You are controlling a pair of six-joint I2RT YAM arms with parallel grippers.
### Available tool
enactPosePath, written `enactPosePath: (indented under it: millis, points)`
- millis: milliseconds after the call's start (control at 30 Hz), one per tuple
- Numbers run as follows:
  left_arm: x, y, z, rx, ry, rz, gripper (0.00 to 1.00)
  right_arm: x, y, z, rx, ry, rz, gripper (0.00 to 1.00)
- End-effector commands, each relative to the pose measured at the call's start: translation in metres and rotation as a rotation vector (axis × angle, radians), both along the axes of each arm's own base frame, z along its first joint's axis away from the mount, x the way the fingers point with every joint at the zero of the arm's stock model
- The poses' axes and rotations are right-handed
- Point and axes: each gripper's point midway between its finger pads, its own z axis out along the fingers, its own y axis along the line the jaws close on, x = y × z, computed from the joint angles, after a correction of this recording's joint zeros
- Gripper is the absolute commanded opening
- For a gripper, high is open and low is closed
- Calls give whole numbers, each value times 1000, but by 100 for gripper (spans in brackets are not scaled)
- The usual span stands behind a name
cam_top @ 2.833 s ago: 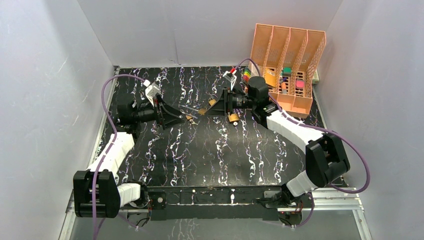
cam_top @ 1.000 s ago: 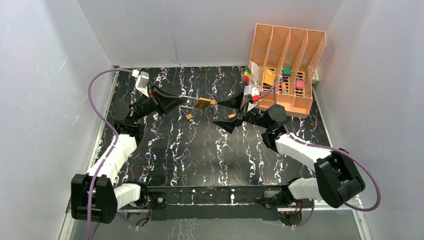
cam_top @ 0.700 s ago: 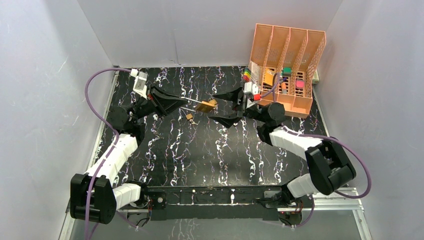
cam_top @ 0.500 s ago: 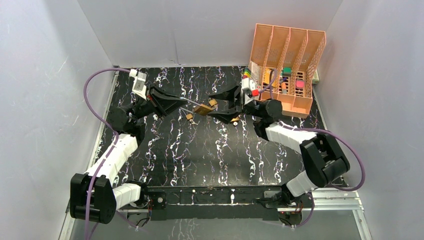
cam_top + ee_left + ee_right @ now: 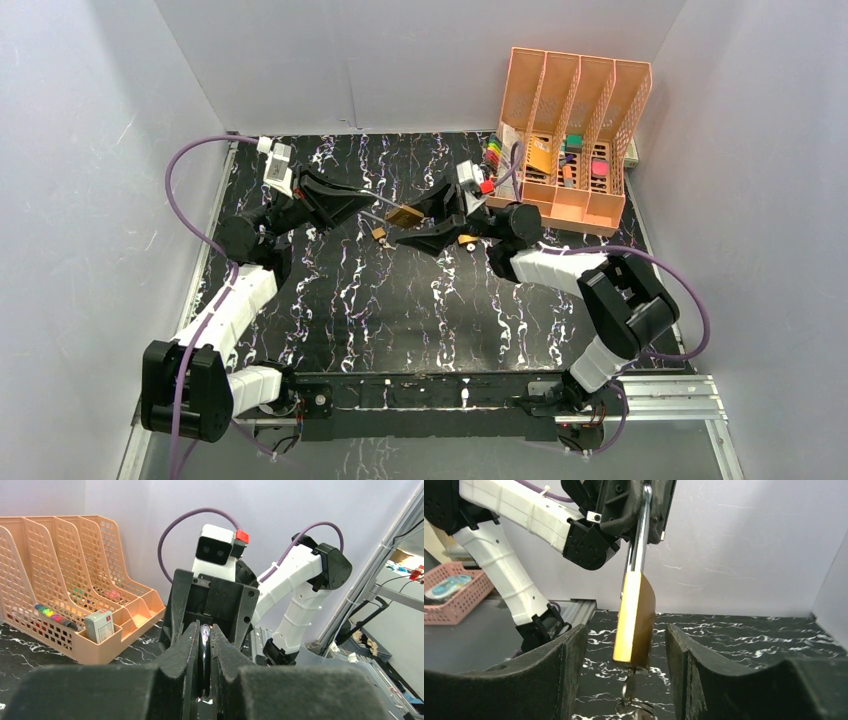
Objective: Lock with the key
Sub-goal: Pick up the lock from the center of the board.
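A brass padlock [image 5: 404,215] hangs in the air over the back middle of the table. My left gripper [image 5: 372,204] is shut on its silver shackle [image 5: 205,647]. In the right wrist view the padlock body [image 5: 636,615] stands between my right gripper's [image 5: 625,628] fingers [image 5: 569,665], with a gap on each side. The key [image 5: 628,690] sticks out of the padlock's end, a ring hanging from it. My right gripper [image 5: 410,223] is open around the padlock and touches nothing.
An orange file organiser [image 5: 575,120] with markers and small boxes stands at the back right. Two small brass pieces [image 5: 379,235] [image 5: 466,240] lie on the black marbled table [image 5: 420,310] below the grippers. Grey walls close in the left, back and right.
My right gripper has swung left to straddle the padlock, and its jaws have stayed about as wide. My left gripper has shut on the shackle and moved up.
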Motion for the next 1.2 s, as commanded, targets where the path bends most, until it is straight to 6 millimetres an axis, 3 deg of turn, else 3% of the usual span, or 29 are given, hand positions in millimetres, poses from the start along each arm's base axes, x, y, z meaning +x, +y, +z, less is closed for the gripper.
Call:
enactPosePath:
  millis: [0,367,667,1000,1167]
  points:
    - [-7,8,48,-106,-197,73,0,-7,-5,35,159,-52,-5,65]
    - [-4,10,52,-129,-210,87,0,-10,-6,51,263,-32,-10,54]
    - [-3,9,48,-121,-214,88,0,-15,-13,61,298,-58,-40,55]
    - [-4,10,48,-121,-218,92,0,-9,-21,73,357,-55,-109,65]
    - [-4,10,49,-123,-220,94,0,-11,-17,78,364,-56,-89,56]
